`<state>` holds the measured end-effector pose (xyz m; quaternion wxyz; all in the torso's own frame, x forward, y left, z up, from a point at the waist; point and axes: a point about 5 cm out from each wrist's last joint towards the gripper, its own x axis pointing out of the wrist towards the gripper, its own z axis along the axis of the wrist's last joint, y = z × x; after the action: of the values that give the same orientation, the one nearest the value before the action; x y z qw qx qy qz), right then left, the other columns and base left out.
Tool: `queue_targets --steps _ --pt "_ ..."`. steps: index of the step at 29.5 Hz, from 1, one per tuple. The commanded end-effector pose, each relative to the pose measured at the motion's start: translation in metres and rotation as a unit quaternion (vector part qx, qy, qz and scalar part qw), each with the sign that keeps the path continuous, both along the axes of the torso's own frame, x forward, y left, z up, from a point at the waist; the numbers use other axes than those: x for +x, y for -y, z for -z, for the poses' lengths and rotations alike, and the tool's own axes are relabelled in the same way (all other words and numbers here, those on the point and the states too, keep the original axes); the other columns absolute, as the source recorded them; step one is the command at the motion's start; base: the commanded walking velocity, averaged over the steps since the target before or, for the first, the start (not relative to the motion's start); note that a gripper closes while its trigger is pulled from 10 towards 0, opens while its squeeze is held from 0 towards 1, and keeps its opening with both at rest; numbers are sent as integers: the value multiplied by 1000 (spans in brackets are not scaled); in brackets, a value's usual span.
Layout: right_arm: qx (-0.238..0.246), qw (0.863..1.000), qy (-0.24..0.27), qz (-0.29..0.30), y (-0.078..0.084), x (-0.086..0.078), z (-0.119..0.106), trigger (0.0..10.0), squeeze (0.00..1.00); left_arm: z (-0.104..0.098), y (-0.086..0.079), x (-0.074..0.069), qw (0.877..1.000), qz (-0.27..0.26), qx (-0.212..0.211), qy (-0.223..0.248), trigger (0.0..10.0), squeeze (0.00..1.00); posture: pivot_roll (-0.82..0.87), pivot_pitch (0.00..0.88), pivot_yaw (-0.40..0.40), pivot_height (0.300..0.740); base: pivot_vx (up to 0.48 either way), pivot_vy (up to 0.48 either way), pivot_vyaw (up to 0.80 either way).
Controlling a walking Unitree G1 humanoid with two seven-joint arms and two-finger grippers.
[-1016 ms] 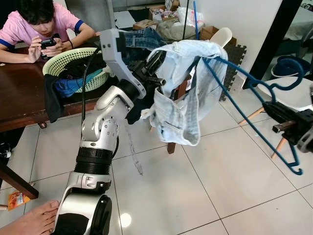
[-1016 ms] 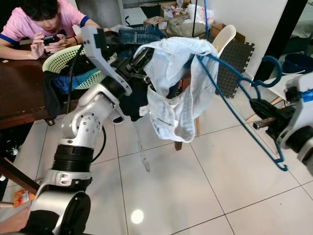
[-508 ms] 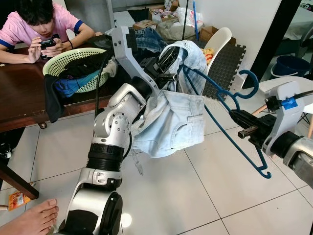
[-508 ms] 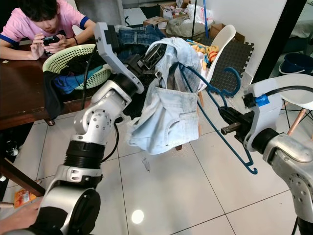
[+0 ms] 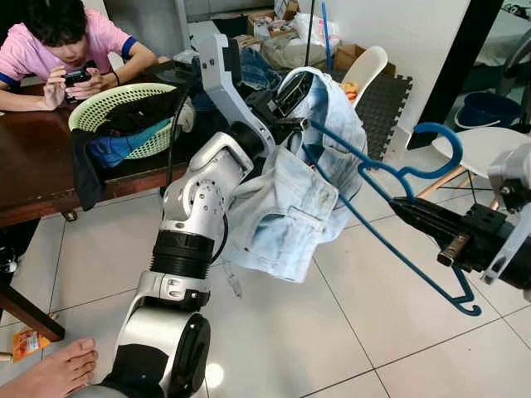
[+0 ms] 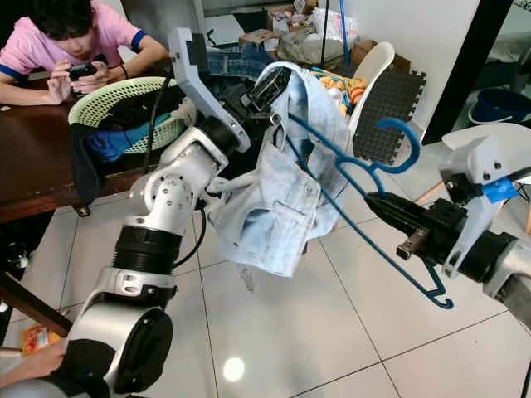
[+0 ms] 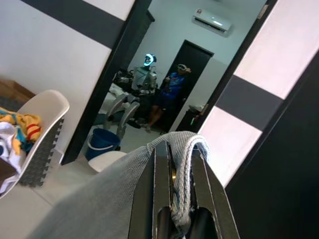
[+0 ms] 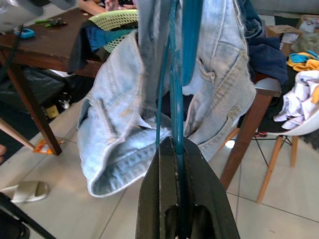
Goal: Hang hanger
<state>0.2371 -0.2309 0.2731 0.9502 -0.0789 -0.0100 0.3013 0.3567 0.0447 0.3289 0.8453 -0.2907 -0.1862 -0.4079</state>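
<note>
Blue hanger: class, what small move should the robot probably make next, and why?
Probably push the blue hanger further into the denim garment. The right gripper grips its middle, one end is already inside the cloth held up by the left gripper, and the other end hangs free.

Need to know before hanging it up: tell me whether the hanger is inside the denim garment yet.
Partly in: one end of the blue hanger is buried in the denim garment; hook and other end remain outside.

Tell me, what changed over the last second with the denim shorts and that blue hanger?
The pale blue denim shorts, pinched in the left gripper, went from draped over the blue wire hanger to hanging lower with one hanger arm threaded inside. The right gripper swung the hanger in toward them. Both grips stayed shut; the person at the wooden table kept looking at a phone.
</note>
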Motion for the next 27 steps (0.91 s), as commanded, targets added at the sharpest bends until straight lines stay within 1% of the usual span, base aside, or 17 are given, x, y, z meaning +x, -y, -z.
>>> queue_targets --steps 1,3,5,6,7,10,12,13,15,17,18,20,21,24,25,27 --pt "3 998 -13 69 3 16 7 10000 0 -15 12 -17 998 55 -30 21 10000 0 -51 106 63 740 0 0 0" --pt "3 998 -13 69 3 16 7 10000 0 -15 12 -17 998 55 -30 21 10000 0 -51 106 63 740 0 0 0" --pt "6 993 -19 120 9 26 8 10000 0 -14 20 -26 995 90 -35 20 10000 0 -50 106 61 740 0 0 0" --pt "6 993 -19 120 9 26 8 10000 0 -14 20 -26 995 90 -35 20 10000 0 -50 106 61 740 0 0 0" --pt "9 989 -22 143 15 29 7 10000 0 -12 22 -29 994 101 -33 18 10000 0 -52 108 61 740 0 0 0" --pt "9 987 -25 161 20 31 7 10000 0 -9 23 -31 994 106 -32 14 10000 0 -51 108 60 740 0 0 0" --pt "15 977 -28 209 32 35 3 10000 0 -3 24 -34 993 117 -32 5 10000 0 -52 108 57 740 0 0 0" --pt "15 977 -28 209 32 35 3 10000 0 -3 24 -34 993 117 -32 5 10000 0 -52 108 57 740 0 0 0" --pt "25 968 -23 248 43 38 0 10000 0 2 24 -37 991 133 -30 -5 10000 0 -52 106 55 740 0 0 0" --pt "25 968 -23 248 43 38 0 10000 0 2 24 -37 991 133 -30 -5 10000 0 -52 106 55 740 0 0 0" --pt "38 965 -6 260 45 40 -5 10000 0 8 26 -40 989 145 -12 -9 10000 0 -53 105 55 740 0 0 0" --pt "38 965 -6 260 45 40 -5 10000 0 8 26 -40 989 145 -12 -9 10000 0 -53 105 55 740 0 0 0" --pt "55 964 17 259 45 41 -11 10000 0 17 29 -43 988 155 21 -15 10000 0 -54 105 57 740 0 0 0" --pt "55 964 17 259 45 41 -11 10000 0 17 29 -43 988 155 21 -15 10000 0 -54 105 57 740 0 0 0" --pt "78 966 44 244 40 42 -20 10000 0 29 33 -45 987 142 72 -14 10000 0 -51 102 54 740 0 0 0" --pt "78 966 44 244 40 42 -20 10000 0 29 33 -45 987 142 72 -14 10000 0 -51 102 54 740 0 0 0"
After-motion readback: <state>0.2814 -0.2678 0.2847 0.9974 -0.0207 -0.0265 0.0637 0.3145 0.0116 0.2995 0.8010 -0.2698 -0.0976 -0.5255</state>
